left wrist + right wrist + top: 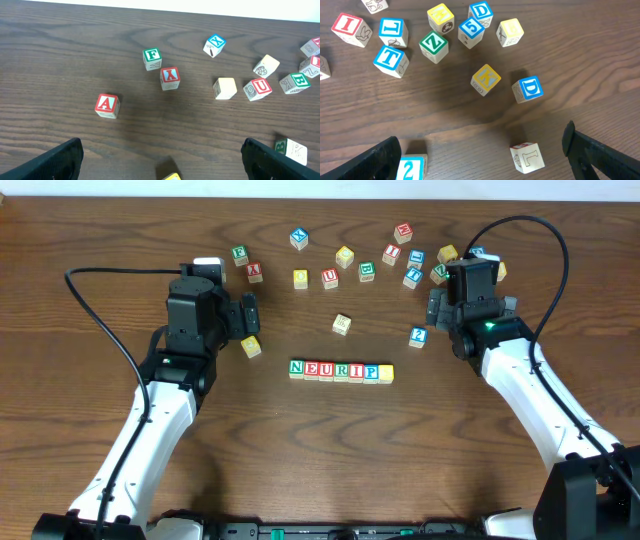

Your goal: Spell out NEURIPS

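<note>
The NEURIPS row (341,370) lies in the middle of the table in the overhead view. It reads green N (297,368), red E (311,369), red U (326,369), green R (341,370), red I (356,370), blue P (371,371), then a yellow-faced cube (386,372), all side by side. My left gripper (248,315) (161,150) hangs open to the row's upper left with nothing between its fingers. My right gripper (437,308) (481,145) hangs open to the upper right, also empty.
A yellow cube (250,346) (171,176) lies just under the left gripper. Ahead of it are a red A (105,105), a green F (151,58) and a red X (170,78). Near the right gripper lie a blue 2 (410,167), a red L (526,157) and a blue D (527,89).
</note>
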You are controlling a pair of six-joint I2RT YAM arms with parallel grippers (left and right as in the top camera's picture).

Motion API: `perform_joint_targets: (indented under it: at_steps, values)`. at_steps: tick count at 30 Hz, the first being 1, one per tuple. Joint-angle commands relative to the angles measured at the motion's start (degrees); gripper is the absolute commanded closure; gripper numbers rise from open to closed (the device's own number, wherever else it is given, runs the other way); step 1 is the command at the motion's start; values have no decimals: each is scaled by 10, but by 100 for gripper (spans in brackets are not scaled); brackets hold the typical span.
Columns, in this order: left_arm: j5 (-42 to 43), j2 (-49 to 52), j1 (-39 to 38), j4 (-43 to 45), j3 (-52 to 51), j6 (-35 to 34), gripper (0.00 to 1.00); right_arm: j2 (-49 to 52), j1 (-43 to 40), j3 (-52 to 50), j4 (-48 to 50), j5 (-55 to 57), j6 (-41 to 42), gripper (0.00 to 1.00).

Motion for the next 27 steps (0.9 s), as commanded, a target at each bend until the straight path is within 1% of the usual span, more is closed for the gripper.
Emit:
perform_joint_targets:
  at_steps: [1, 23, 27]
  values:
    - [-7, -7, 3, 0, -1, 3, 1, 1, -2, 0, 1, 8, -5, 1]
    - [-7, -7, 3, -1, -1, 3, 1, 1, -2, 0, 1, 8, -5, 1]
    - [-7, -27, 3, -11, -1, 3, 1, 1, -2, 0, 1, 8, -4, 1]
